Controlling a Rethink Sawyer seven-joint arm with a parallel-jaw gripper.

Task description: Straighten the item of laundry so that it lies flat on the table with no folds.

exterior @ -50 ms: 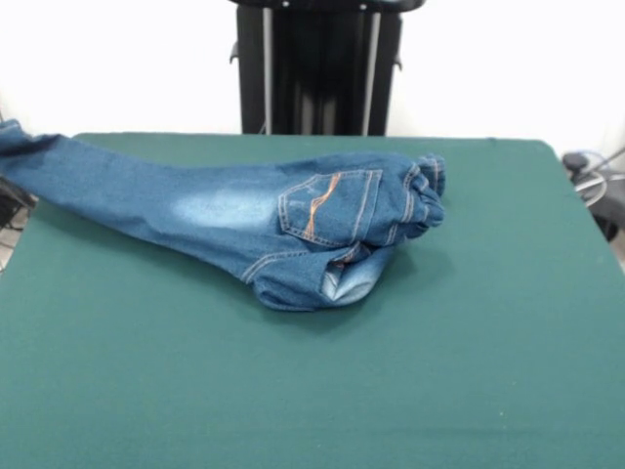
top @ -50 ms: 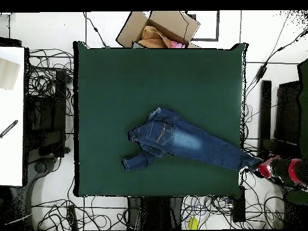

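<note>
Faded denim jeans (exterior @ -50 ms: pixel 244 215); apparently matt cloth table (exterior @ -50 ms: pixel 469 371)

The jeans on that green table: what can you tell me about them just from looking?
The jeans are small, blue denim with a faded pale patch on the thigh and orange stitching around a back pocket. They lie on the green table, not spread flat: one leg stretches out long and its end reaches past the table's edge, while the waist is bunched up and the other leg is folded under, showing only a short stub in the overhead view. The table touches them, and so does my gripper, which holds the end of the long leg.
</note>
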